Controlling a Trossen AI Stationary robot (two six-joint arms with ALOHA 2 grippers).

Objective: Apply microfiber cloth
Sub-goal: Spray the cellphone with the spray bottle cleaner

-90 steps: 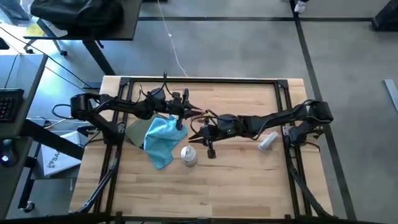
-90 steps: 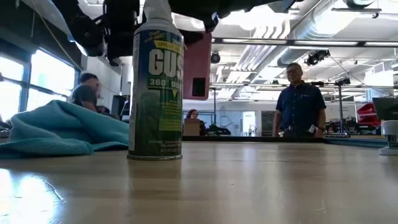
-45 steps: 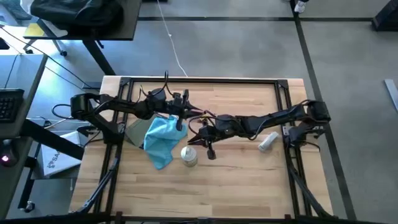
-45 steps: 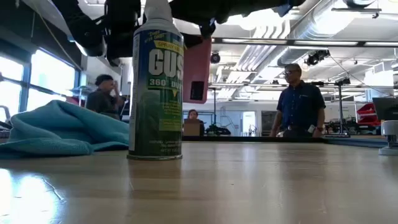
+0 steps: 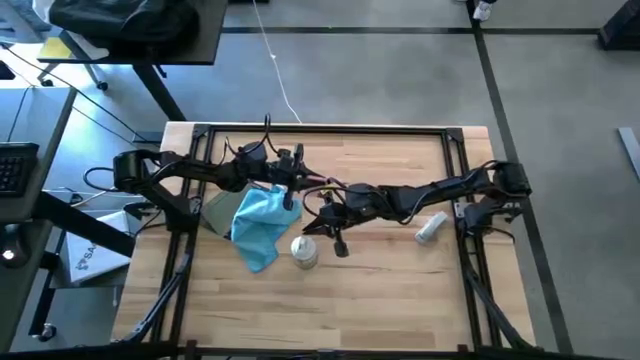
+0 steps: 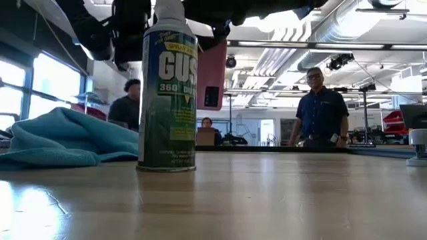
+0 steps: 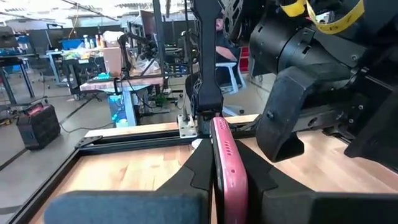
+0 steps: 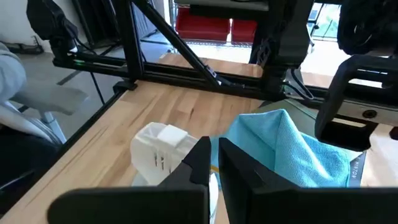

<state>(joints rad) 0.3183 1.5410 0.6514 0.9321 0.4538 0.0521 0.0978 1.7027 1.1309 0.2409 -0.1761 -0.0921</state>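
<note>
Little has moved in the last second: only a person behind the surface has walked on, and both arms hold position. The left gripper is clamped on a pink phone, held on edge above the surface, apparently presented for wiping. The cloth lies crumpled near the surface's left edge. The right gripper, jaws nearly shut and empty, hovers by the can.

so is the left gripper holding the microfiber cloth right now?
No. The left gripper is shut on a pink phone, while the microfiber cloth lies on the table.
</note>
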